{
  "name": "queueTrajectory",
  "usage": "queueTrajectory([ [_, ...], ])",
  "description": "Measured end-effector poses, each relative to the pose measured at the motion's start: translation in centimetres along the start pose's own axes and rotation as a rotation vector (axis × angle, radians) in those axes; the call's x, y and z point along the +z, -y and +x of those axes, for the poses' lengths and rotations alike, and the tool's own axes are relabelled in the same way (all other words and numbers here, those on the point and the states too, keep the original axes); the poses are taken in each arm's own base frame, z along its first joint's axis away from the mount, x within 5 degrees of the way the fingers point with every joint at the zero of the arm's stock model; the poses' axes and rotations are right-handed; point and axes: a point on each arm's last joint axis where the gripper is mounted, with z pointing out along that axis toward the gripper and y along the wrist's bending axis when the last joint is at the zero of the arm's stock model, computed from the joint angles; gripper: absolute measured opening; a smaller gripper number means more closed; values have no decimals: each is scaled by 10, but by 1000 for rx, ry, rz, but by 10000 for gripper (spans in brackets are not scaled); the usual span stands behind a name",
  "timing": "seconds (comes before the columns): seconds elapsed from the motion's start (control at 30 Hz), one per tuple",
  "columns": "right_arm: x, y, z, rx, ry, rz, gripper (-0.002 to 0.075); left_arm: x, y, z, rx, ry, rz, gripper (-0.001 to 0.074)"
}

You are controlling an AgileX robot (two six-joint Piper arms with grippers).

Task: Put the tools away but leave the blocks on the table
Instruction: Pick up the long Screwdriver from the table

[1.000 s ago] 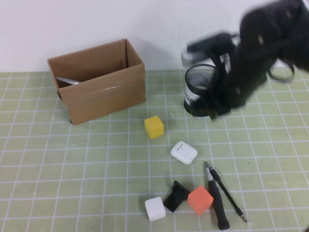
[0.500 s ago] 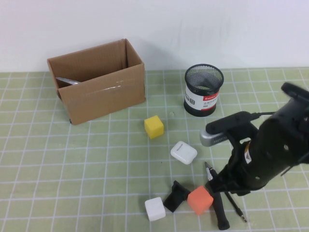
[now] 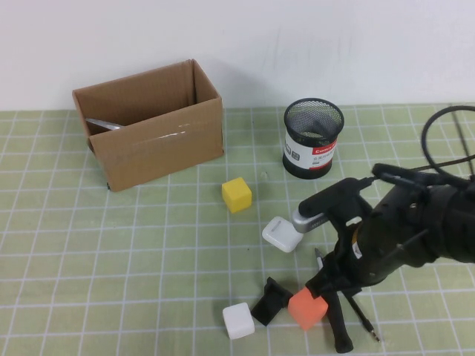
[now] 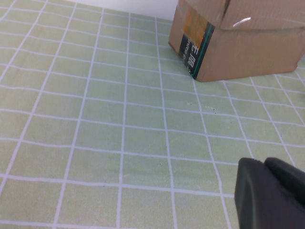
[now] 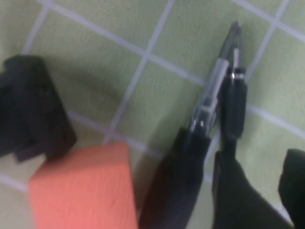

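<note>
The thick black-handled screwdriver (image 3: 339,326) and the thin black driver (image 3: 364,317) lie side by side on the table (image 3: 148,245) at the front right. My right gripper (image 5: 269,183) is low over them, open and empty, with one finger (image 5: 236,191) over the thin driver (image 5: 235,107), beside the screwdriver (image 5: 190,157). A silver scissors blade (image 3: 104,124) shows inside the cardboard box (image 3: 159,144); the red handles are hidden. The yellow block (image 3: 237,194), white block (image 3: 238,320) and orange block (image 3: 307,308) sit on the mat. My left gripper (image 4: 267,191) is shut and empty above bare mat, near a box corner (image 4: 200,52).
A black mesh pen cup (image 3: 313,138) stands at the back right. A white rounded case (image 3: 282,233) and a black wedge piece (image 3: 270,301) lie between the blocks. My right arm (image 3: 393,233) covers the mat above the drivers.
My right arm has swung from beside the pen cup toward the front and come down over the two drivers. Nothing on the table has moved.
</note>
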Motion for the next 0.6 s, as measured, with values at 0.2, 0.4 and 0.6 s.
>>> queueTrajectory([
  [0.2, 14, -3, -11, -9, -2, 2, 190, 0, 0, 0, 0, 0, 0, -4],
  [0.4, 27, -5, -18, -28, -8, 9, 190, 0, 0, 0, 0, 0, 0, -4],
  [0.6, 33, -6, -17, -34, -26, 15, 139, 0, 0, 0, 0, 0, 0, -4],
])
